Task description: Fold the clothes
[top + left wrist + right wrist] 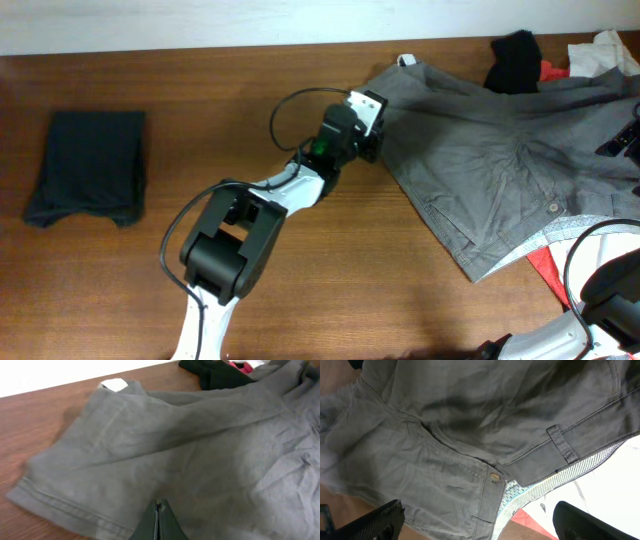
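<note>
Left jaws are closed tight at the leg hem of the grey-khaki trousers (pixel 500 160); whether they pinch cloth, I cannot tell. Right jaws gape wide, empty, over the waistband button (pixel 494 477). The trousers lie spread on the bench (pixel 200 60), a folded dark garment (pixel 88 165) well apart.

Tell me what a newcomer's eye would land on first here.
Grey trousers sprawl unfolded across the right half of the table, with the left end effector over one leg near its hem. A dark folded garment lies alone at far left. A black garment bunches at top right.
</note>
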`<state>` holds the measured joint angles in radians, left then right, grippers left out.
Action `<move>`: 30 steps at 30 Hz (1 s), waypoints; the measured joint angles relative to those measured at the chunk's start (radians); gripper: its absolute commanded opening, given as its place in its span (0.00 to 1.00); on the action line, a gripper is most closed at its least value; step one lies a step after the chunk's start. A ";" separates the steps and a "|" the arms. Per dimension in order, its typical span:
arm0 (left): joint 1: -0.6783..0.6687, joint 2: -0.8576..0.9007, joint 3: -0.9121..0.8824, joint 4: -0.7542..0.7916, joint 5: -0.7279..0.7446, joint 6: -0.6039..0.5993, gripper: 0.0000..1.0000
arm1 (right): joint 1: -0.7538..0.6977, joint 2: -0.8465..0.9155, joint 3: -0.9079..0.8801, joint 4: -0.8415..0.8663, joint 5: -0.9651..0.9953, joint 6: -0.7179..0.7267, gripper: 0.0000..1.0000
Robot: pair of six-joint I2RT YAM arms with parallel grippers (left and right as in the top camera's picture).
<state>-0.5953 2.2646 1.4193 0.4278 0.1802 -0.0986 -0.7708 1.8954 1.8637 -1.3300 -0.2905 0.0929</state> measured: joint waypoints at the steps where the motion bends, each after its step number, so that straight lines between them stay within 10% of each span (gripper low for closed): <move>1: -0.005 0.008 0.008 0.000 -0.006 0.000 0.00 | 0.000 0.000 0.000 0.000 0.000 0.000 0.99; 30: -0.026 0.079 0.056 -0.209 -0.160 -0.003 0.00 | 0.000 0.000 0.000 0.000 0.000 0.000 0.99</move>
<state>-0.6209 2.3432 1.4754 0.2188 0.0204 -0.1013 -0.7708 1.8954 1.8637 -1.3300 -0.2905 0.0933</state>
